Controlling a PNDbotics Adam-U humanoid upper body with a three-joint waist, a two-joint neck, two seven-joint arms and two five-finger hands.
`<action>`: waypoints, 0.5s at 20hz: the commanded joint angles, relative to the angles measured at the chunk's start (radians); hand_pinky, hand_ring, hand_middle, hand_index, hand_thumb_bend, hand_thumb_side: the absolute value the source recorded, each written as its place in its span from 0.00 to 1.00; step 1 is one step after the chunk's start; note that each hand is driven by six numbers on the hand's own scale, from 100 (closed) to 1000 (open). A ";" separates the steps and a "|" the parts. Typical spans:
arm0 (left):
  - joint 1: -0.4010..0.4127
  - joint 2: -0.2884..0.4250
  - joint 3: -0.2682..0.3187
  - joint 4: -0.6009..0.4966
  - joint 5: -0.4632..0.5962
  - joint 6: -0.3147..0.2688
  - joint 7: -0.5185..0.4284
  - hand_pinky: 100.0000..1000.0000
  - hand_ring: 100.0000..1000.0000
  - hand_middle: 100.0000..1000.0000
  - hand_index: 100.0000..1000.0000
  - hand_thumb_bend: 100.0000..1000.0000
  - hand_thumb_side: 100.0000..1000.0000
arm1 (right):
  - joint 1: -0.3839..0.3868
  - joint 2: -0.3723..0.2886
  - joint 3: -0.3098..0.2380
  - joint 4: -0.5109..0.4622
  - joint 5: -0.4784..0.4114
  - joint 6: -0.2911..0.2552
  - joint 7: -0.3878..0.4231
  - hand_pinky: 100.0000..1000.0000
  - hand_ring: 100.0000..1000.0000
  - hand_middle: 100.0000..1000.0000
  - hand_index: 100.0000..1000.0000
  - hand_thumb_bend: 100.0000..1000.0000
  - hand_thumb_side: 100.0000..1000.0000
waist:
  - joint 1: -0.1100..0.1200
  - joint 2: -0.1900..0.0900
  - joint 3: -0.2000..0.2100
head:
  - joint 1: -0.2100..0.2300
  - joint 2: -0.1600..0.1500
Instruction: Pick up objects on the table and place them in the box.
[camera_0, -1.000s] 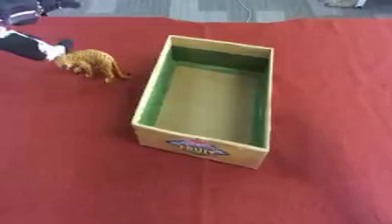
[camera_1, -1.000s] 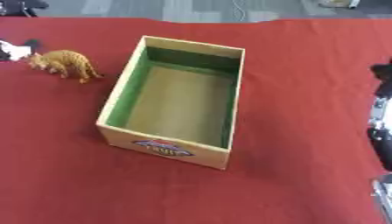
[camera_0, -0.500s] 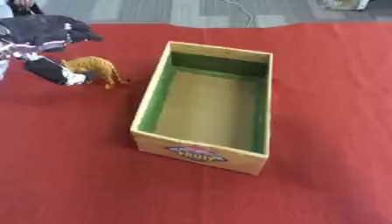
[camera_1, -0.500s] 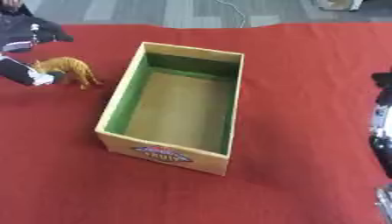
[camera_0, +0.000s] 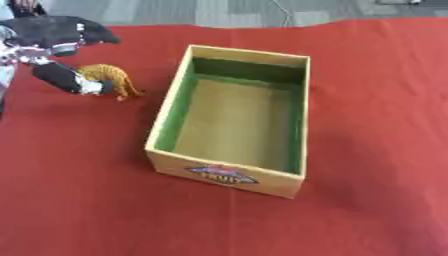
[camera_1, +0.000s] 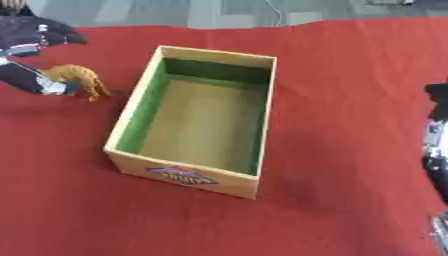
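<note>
We find the robot's left hand (camera_0: 59, 55) down on the red worktop (camera_0: 367, 100) at the upper left, its dark fingers (camera_0: 68, 80) now alongside a small orange-and-tan toy animal (camera_0: 109, 77) — a second ago the hand sat only at the frame's edge, half a second ago it was spreading above the toy, and now a finger or thumb lies against the figure's near flank. The hand has not yet closed round the toy, and the toy looks to stand on its own legs on the cloth, not lifted.

The toy itself has barely shifted over that second. It stands just beside the left wall of the cardboard box (camera_0: 166, 120), outside it. The box, green-lined and open at the top, holds nothing that we can see.

The right hand (camera_1: 435, 130) shows only as a dark shape at the right edge of the right eye view, well apart from the work; we cannot tell its state.

We judge the approach finished and the grasp not yet made — the lift and the short carry over the box wall remain to be done.
</note>
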 joint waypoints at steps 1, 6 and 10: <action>-0.026 0.044 0.018 0.009 0.021 -0.037 -0.059 1.00 1.00 0.93 1.00 0.33 0.79 | -0.007 -0.018 -0.002 -0.009 0.004 0.001 0.005 0.84 0.59 0.43 0.79 0.00 0.43 | 0.003 -0.016 -0.003 | 0.005 -0.013; -0.033 0.055 0.033 0.033 0.036 -0.021 -0.093 1.00 1.00 0.90 1.00 0.34 0.78 | -0.015 -0.021 0.002 -0.009 0.004 0.001 0.008 0.84 0.59 0.43 0.79 0.00 0.43 | 0.012 -0.008 -0.017 | 0.017 -0.024; -0.034 0.060 0.044 0.055 0.022 -0.009 -0.107 1.00 1.00 0.87 1.00 0.33 0.77 | -0.018 -0.019 0.004 -0.009 0.008 0.002 0.010 0.85 0.59 0.43 0.79 0.00 0.43 | 0.019 0.000 -0.027 | 0.027 -0.033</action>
